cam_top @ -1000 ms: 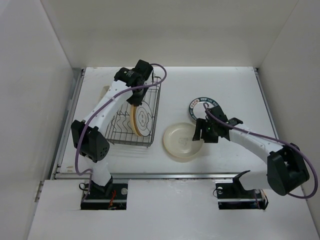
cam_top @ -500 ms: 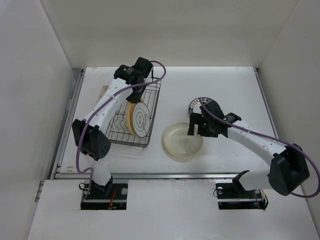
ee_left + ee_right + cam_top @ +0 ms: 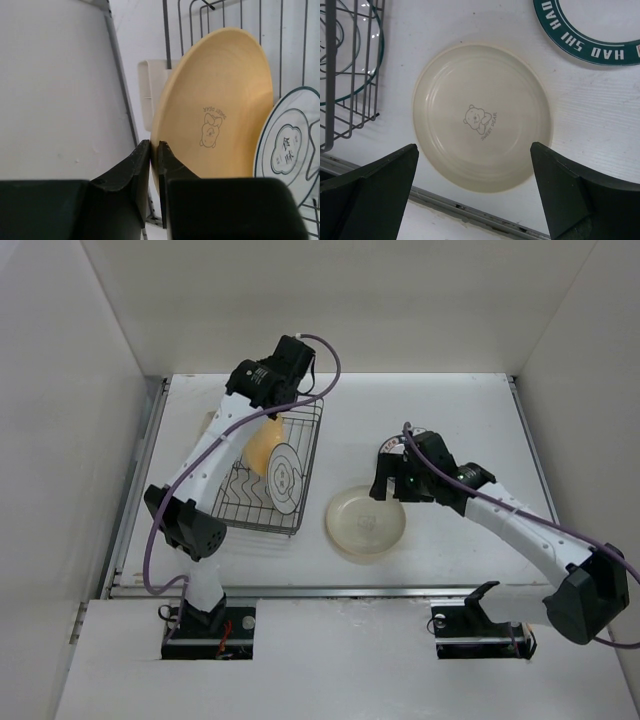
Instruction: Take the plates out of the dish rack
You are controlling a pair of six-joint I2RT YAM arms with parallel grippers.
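Note:
My left gripper (image 3: pixel 268 418) (image 3: pixel 154 150) is shut on the rim of a yellow-tan plate (image 3: pixel 261 445) (image 3: pixel 215 115) and holds it up on edge above the dark wire dish rack (image 3: pixel 305 455) (image 3: pixel 172 30). A white plate with a dark ringed rim (image 3: pixel 284 478) (image 3: pixel 287 145) stands upright in the rack beside it. A cream plate with a bear mark (image 3: pixel 364 523) (image 3: pixel 482 117) lies flat on the table. My right gripper (image 3: pixel 392 490) (image 3: pixel 475 185) is open and empty above it. A white plate with a green lettered rim (image 3: pixel 393 447) (image 3: pixel 590 30) lies behind, partly hidden by the right arm.
A small white holder (image 3: pixel 150 90) sits at the rack's left side. White walls enclose the table on the left, back and right. A metal rail (image 3: pixel 330 590) (image 3: pixel 470 212) runs along the table's near edge.
My left gripper has lifted the yellow-tan plate up out of the rack's dividers. My right gripper has risen from the cream plate and drawn back, open.

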